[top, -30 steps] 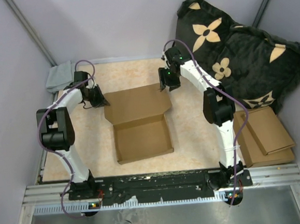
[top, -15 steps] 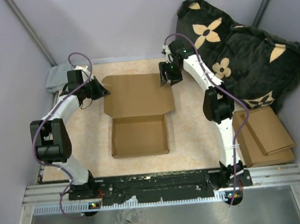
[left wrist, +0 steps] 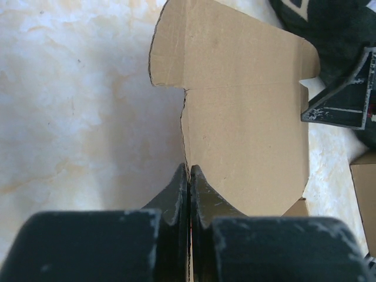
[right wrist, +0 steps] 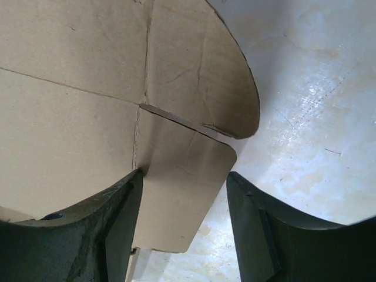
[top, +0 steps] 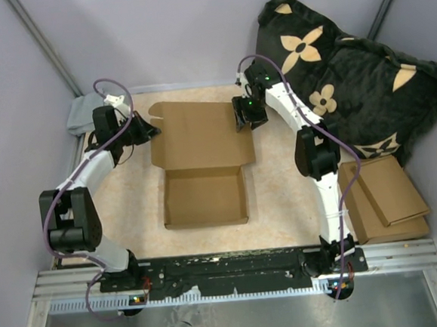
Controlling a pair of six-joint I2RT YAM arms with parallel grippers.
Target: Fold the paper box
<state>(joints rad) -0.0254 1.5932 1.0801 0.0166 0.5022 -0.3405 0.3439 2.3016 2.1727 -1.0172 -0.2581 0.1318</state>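
The paper box (top: 199, 138) lies mid-table with its tray (top: 204, 199) toward me and its lid spread out behind it. At the lid's left edge, my left gripper (top: 152, 128) is shut on the cardboard; the left wrist view shows the sheet's edge (left wrist: 185, 126) running straight into the closed jaws (left wrist: 188, 171). My right gripper (top: 243, 117) stands open at the lid's right edge. In the right wrist view its fingers (right wrist: 185, 176) straddle a rounded side tab (right wrist: 176, 194) without pinching it.
A black cushion with tan flowers (top: 347, 70) fills the back right corner. Stacked thicker cardboard pieces (top: 384, 196) lie to the right of the right arm. A grey cloth (top: 84, 113) sits at the back left. Walls enclose the table.
The box has turned square to the table and its lid has spread farther back. My left gripper moved back with the lid's edge in it. The right gripper stayed nearly in place.
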